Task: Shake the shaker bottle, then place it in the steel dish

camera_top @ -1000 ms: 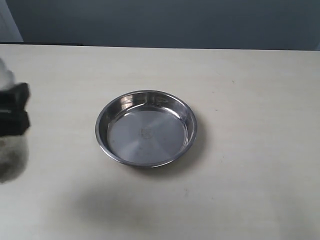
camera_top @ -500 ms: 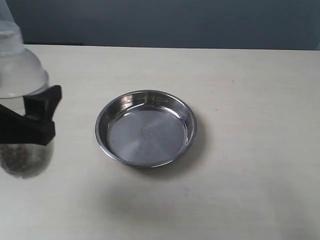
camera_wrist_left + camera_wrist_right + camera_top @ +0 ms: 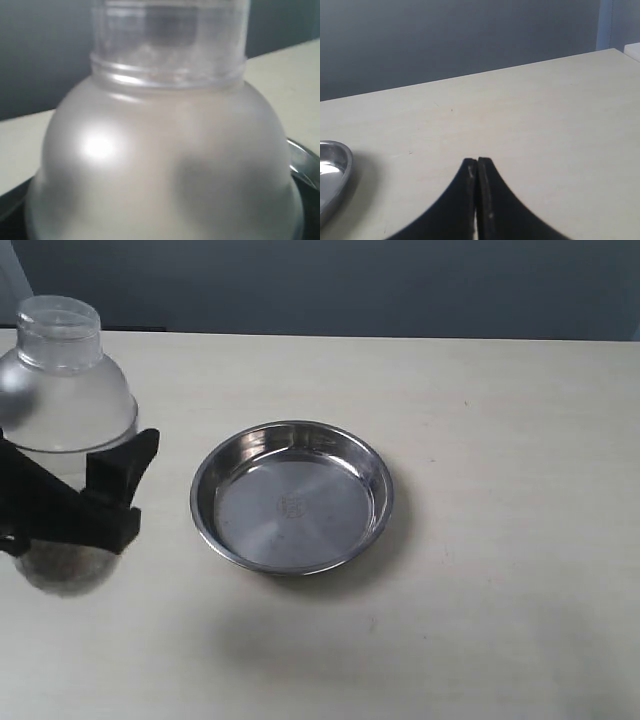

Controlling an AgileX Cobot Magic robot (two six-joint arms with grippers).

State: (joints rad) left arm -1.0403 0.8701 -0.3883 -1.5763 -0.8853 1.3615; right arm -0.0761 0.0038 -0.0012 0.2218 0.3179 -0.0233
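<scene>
The shaker bottle (image 3: pixel 68 405) stands upright at the far left of the exterior view, frosted dome and clear cap up, brown granules at its base. My left gripper (image 3: pixel 75 505) is shut on its body, black fingers (image 3: pixel 118 485) wrapped across it. In the left wrist view the shaker bottle (image 3: pixel 165 150) fills the picture and hides most of the jaws. The steel dish (image 3: pixel 292 496) sits just right of the bottle with nothing in it; its rim shows as the steel dish (image 3: pixel 302 157) and the steel dish (image 3: pixel 332 175). My right gripper (image 3: pixel 477 162) is shut on nothing above bare table.
The pale wooden table (image 3: pixel 500 440) stretches right of the dish. A dark wall runs behind the table's far edge (image 3: pixel 350 334).
The bottle in my left gripper has come in from the left edge toward the dish and into fuller view. The dish has not moved.
</scene>
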